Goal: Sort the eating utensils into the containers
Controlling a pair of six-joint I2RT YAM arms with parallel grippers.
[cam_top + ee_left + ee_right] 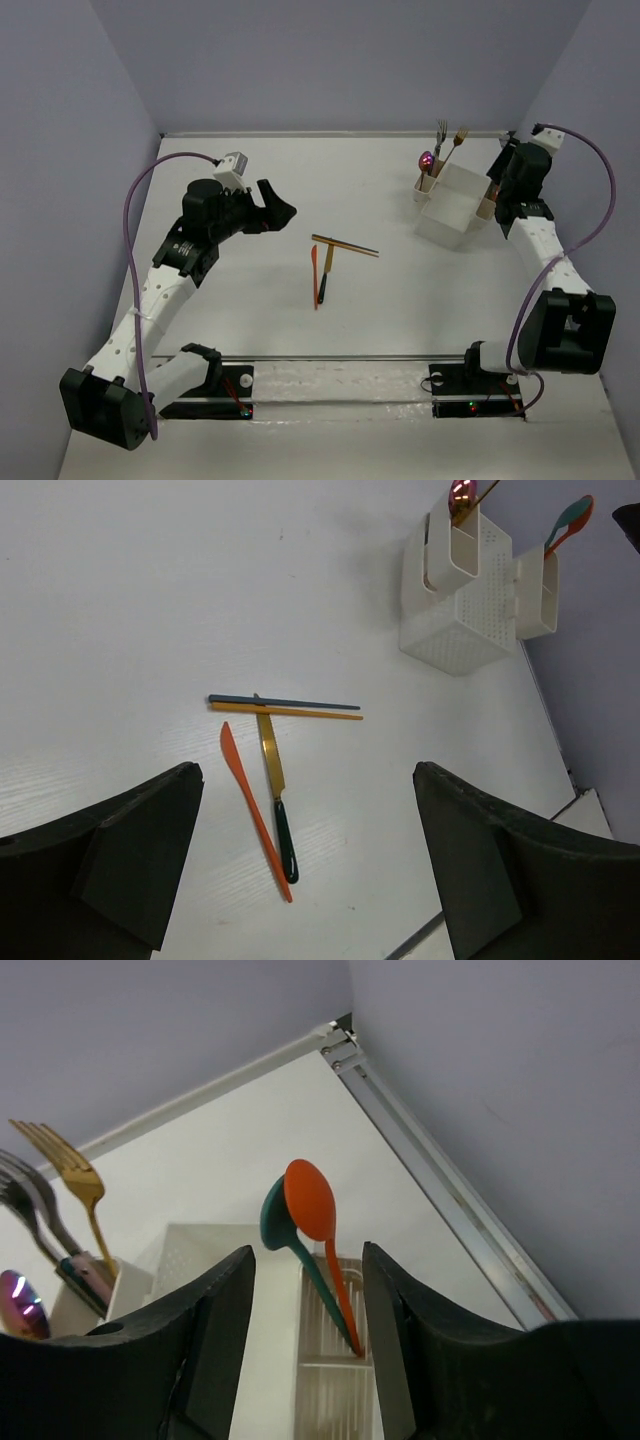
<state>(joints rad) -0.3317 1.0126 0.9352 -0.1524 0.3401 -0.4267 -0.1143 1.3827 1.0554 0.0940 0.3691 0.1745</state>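
Observation:
On the table lie an orange-red knife, a gold knife with a dark handle, and a dark blue stick beside a gold stick. My left gripper is open and empty, above and left of them. The white bin stands at the back right. Its right cup holds an orange-red spoon and a teal spoon. My right gripper is open above that cup, with the spoon handles between its fingers, untouched.
The bin's left cup holds a gold fork, a dark fork and a purple spoon. The back wall and right wall stand close to the bin. A metal rail runs along the near edge.

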